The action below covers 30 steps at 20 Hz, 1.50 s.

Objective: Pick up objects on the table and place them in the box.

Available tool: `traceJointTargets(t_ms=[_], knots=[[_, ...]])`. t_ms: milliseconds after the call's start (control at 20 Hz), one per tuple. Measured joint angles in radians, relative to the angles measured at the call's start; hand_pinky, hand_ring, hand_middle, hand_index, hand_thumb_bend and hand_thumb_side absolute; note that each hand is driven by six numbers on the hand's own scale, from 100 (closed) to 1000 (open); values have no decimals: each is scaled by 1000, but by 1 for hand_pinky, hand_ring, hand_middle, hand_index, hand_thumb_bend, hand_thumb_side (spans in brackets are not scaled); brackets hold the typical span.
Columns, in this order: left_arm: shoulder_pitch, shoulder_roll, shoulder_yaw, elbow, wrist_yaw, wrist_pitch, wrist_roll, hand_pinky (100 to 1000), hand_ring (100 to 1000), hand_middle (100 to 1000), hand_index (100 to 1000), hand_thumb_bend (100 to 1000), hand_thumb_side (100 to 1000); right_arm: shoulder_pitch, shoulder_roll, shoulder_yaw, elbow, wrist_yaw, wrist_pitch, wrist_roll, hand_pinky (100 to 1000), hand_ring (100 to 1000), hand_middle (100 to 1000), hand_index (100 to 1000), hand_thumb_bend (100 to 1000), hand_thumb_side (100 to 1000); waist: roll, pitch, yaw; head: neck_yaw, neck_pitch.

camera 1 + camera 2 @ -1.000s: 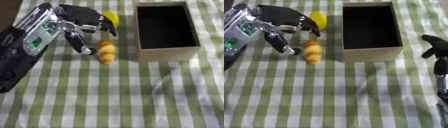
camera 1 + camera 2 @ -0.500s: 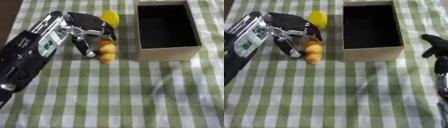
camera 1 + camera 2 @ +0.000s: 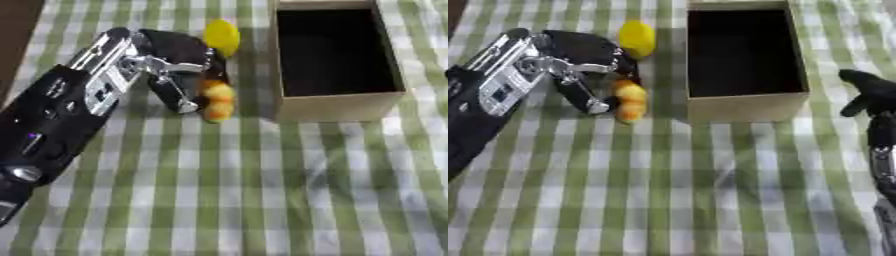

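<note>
Green-and-white checked cloth [image 3: 262, 190] over the whole table, a little rumpled toward the near right.

Left arm comes in from the lower left, black casing with a silver panel, lying slantwise across the cloth. Left hand [image 3: 179, 60] at the far left-centre, fingers curled down over and around a small orange-yellow object [image 3: 217, 100], thumb [image 3: 175, 92] slanting down on its left side. Thumb tip looks to be touching or just beside the object; from here I cannot make out whether the object is lifted or on the cloth. Object is lumpy, in two or three rounded segments, more orange at the ends. What it is exactly, hard to say.

Just beyond the hand, a yellow rounded object [image 3: 637, 38] lies on the cloth, close by the fingertips, partly behind them. It sits near the box's far-left corner, apart from the box wall.

Cardboard box [image 3: 337, 107], open at the top, stands upright right of the hand, long side running away from me. Interior dark; nothing to be seen in it. The orange-yellow object is just beside the box's near-left corner, a narrow strip of cloth between them.

Right hand [image 3: 868, 92] at the right edge in the right eye view, black, fingers up and relaxed, holding nothing, well clear of the box's right wall
</note>
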Motion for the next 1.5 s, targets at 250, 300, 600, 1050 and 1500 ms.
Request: traceJointTargets(t_ms=[250,300,600,1050,1500], knots=[[1,33,28,-124,49,41,34,655,624,593,667,100,131,4,6,-1,0,0,2,-5,939,830,469,748,100,525,0,0,5,-1,0],[0,36,38,-147,66,54,36,650,614,583,659,100,132,7,7,-1,0,0,1,-7,939,830,470,748,100,525,-1,0,5,-1,0],[-64,22,74,-210,163,118,23,633,586,562,647,100,126,9,7,-13,0,-7,-18,-26,938,830,473,750,100,525,-5,-4,5,-1,0],[-150,-83,104,-180,156,162,67,618,547,538,628,100,121,6,7,-13,0,-28,-18,-25,939,831,474,750,100,524,-6,-4,-14,9,-8],[-165,-208,118,58,17,116,185,626,560,547,635,100,124,-28,6,-8,0,-70,-7,-8,941,831,474,750,100,523,5,6,-73,48,-18]])
